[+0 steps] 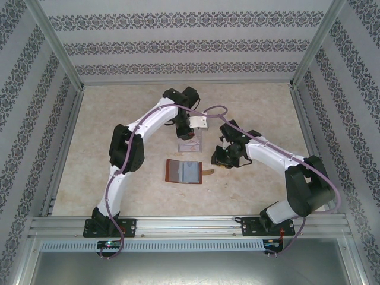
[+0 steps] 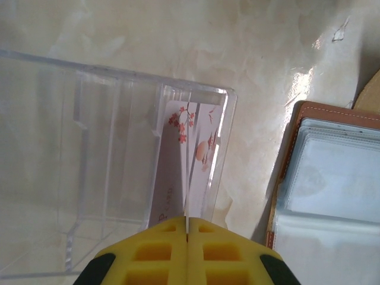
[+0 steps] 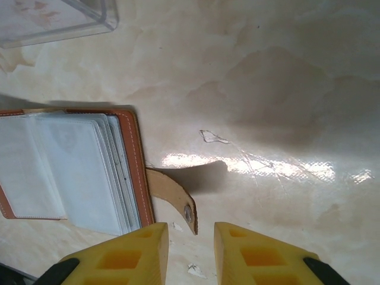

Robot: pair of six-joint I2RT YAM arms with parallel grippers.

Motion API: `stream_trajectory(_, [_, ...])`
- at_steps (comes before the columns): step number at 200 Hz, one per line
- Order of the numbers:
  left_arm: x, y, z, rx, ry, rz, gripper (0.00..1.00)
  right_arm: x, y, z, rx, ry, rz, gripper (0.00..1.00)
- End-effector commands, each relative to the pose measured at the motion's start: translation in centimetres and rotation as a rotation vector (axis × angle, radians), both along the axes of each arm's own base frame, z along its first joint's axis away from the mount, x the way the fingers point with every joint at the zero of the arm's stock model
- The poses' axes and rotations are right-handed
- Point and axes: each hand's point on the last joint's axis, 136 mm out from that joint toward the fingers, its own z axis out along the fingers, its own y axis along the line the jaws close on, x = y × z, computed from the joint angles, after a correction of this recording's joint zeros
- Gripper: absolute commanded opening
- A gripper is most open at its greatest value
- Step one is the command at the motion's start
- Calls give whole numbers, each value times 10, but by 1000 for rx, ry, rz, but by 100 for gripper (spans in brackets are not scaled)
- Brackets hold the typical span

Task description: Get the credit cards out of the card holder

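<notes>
Credit card point(image 2: 187, 190), thin pale plastic, is hanging edge-on, pinched in my closed left gripper point(image 2: 186, 228) over a clear acrylic rack point(image 2: 107, 148) that is holding a blossom-printed card point(image 2: 205, 148). Brown leather card holder point(image 3: 133, 160) is lying open beside my part-open, empty right gripper point(image 3: 191, 237). I'm judging its pockets unchecked.

Small brown leather folding wallet point(image 1: 183, 171) lies open flat, grey-blue pockets up, snap tab point(image 3: 176, 199) splayed off its right edge. Thin white plastic card with pink blossom print point(image 2: 203, 148) lies in clear acrylic rack point(image 2: 107, 148) beside it. Second card point(image 2: 187, 190), edge-on, looks pinched in left gripper point(image 2: 187, 222).
</notes>
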Motion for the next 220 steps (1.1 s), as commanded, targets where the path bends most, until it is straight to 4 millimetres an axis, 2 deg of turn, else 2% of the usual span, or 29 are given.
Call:
stream_trajectory(1, [-13, -2, -6, 12, 57, -54, 0, -1, -8, 3, -13, -16, -30, 29])
stream_trajectory(30, [-15, -2, -14, 27, 80, -65, 0, -3, -9, 2, -14, -13, -36, 28])
stream_trajectory(51, [-13, -3, -19, 39, 85, -70, 4, -3, -9, 2, -14, -13, -39, 28])
stream_trajectory(69, [-5, -3, -22, 66, 59, -59, 12, -4, -10, 2, -15, -12, -40, 29])
stream_trajectory(100, [7, -2, -24, 91, 21, -39, 16, -5, -11, 3, -15, -18, -44, 28])
stream_trajectory(171, [24, -12, -3, 47, -58, 8, 17, -3, -10, 5, -8, -26, -53, 29])
stream_trajectory(195, [22, -14, 8, 16, -66, 23, 17, -2, -8, 6, 0, -26, -52, 29])
stream_trajectory(220, [30, -16, 24, -20, -129, 96, 16, 0, -3, 5, 7, -26, -42, 29])
